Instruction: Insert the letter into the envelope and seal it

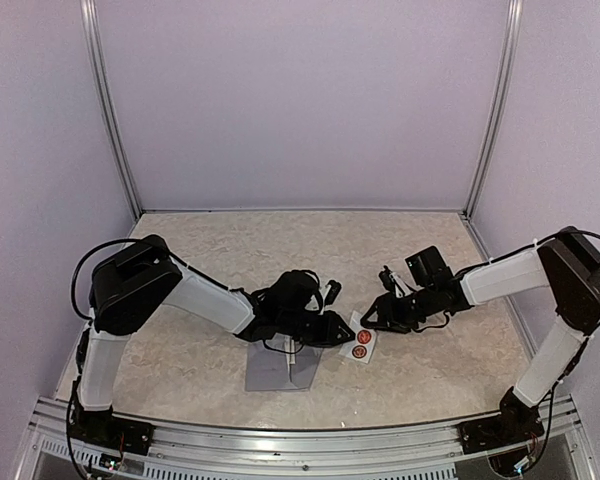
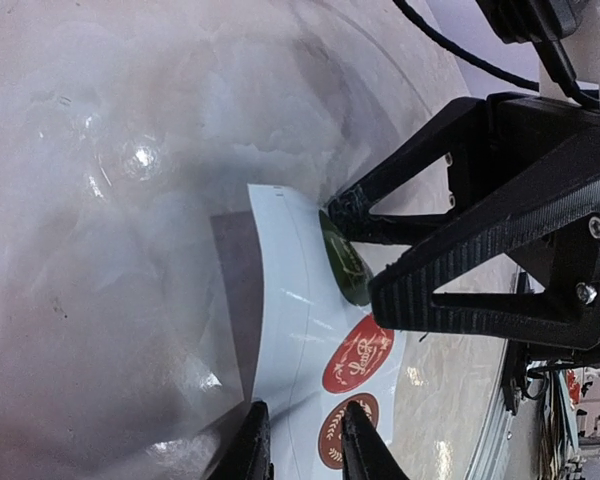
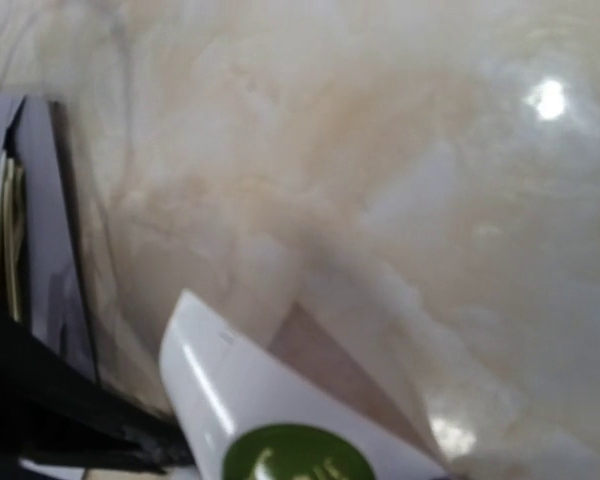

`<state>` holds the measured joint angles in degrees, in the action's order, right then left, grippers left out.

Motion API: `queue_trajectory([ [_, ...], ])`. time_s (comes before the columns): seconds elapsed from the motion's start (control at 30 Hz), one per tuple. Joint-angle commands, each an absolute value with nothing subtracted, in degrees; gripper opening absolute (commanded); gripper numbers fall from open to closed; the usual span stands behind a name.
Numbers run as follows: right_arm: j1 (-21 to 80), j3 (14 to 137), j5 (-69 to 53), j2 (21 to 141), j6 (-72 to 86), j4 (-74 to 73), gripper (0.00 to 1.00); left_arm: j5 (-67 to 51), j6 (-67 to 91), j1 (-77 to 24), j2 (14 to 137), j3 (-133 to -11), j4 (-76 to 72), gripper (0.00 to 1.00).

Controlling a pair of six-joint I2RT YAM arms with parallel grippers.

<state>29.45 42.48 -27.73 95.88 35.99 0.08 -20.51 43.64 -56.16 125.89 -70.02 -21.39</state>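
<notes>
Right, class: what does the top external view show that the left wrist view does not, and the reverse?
Only the top external view: the left arm and the right arm from base to wrist, and the envelope lying flat on the table beside the left gripper. Only the left wrist view: a green sticker on the white strip, with the right gripper reaching it. Both share the white strip, its two red stickers and the right gripper.

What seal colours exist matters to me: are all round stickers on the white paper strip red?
No, the white paper strip carries a green round sticker beside a red round sticker.
</notes>
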Motion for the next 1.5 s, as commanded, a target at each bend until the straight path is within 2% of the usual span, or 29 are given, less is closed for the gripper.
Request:
queue_trajectory([
  [0.0,29.0,40.5,-29.7,97.8,36.8,-0.4,0.50,-19.6,42.8,-55.3,128.8,-69.8,-17.4,0.23],
  [0.13,29.1,39.9,-31.5,97.6,37.2,1.3,0.46,-19.5,42.7,-55.1,129.0,-69.8,-17.3,0.23],
  [0.23,29.1,39.8,-32.0,97.6,37.3,2.0,0.32,-19.4,42.8,-55.1,129.1,-69.7,-17.3,0.23],
  [0.43,29.1,39.6,-33.7,97.2,38.9,4.0,0.17,-18.7,42.8,-55.0,128.7,-69.6,-17.2,0.23],
  [0.57,29.1,39.3,-33.8,96.2,39.5,4.9,0.02,-18.0,42.9,-55.0,127.9,-68.6,-18.2,0.23],
  [0.67,29.1,39.0,-34.1,94.6,39.7,5.6,0.00,-16.8,43.2,-54.5,126.3,-66.1,-20.2,0.26],
  [0.73,29.1,38.9,-34.7,92.2,39.2,6.0,0.00,-16.4,43.3,-53.6,123.2,-63.1,-22.6,0.32],
  [0.8,29.1,39.0,-36.4,89.6,38.0,6.3,0.00,-16.2,43.1,-52.6,118.3,-59.8,-24.6,0.44],
  [1.0,29.4,40.1,-49.4,83.0,34.1,8.8,0.00,-20.6,40.0,-52.3,105.8,-55.4,-25.3,0.72],
  [1.13,30.7,41.7,-55.2,79.2,32.3,9.3,0.00,-25.0,39.8,-53.1,100.8,-55.7,-25.4,0.77],
  [1.23,32.0,42.7,-56.9,76.8,31.9,10.1,0.00,-28.1,39.8,-54.0,98.5,-56.5,-26.3,0.77],
  [1.33,33.1,43.2,-58.5,75.5,32.0,10.7,0.00,-29.8,39.6,-55.1,97.4,-57.4,-27.2,0.73],
  [1.37,33.4,43.5,-58.5,75.3,31.8,10.5,0.00,-30.3,39.6,-55.4,97.1,-57.7,-27.6,0.69],
  [1.47,34.5,43.9,-58.4,75.3,31.2,9.6,0.00,-31.1,40.2,-56.0,96.9,-58.2,-28.9,0.50],
])
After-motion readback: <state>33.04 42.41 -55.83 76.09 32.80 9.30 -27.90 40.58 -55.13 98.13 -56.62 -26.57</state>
